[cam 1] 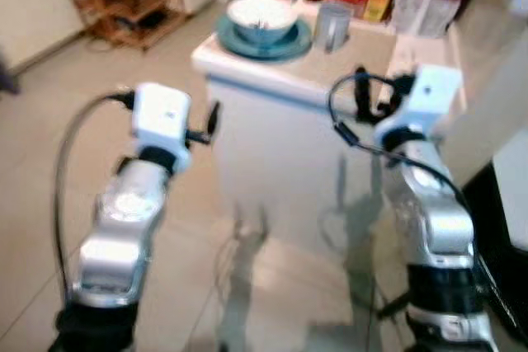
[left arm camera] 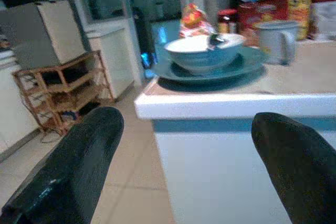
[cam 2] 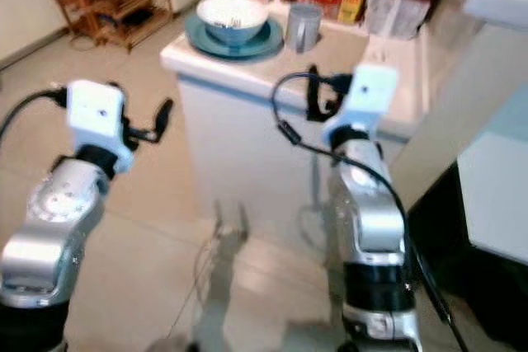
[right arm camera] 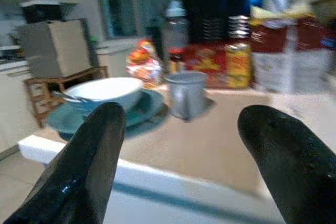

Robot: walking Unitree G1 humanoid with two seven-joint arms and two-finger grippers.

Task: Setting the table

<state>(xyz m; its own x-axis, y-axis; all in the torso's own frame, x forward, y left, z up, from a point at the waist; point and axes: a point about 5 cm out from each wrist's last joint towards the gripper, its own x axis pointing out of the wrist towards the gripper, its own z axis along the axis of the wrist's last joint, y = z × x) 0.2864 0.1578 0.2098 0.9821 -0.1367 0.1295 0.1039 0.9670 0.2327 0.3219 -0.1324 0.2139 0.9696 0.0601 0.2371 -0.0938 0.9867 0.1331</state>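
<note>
Facing the bench, both tools, left and right, gaped empty short of the fragile, slippery-looking bowl, best lifted by its plate rim.

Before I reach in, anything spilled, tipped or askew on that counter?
Nothing stands out. The bowl sits level on the teal plate near the counter corner, the grey mug upright beside them. No spill visible, though the picture is blurred.

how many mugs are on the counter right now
1. A grey mug stands on the white counter, just to the right of the teal plate carrying the bowl. The packets and jars behind could hide another.
</note>
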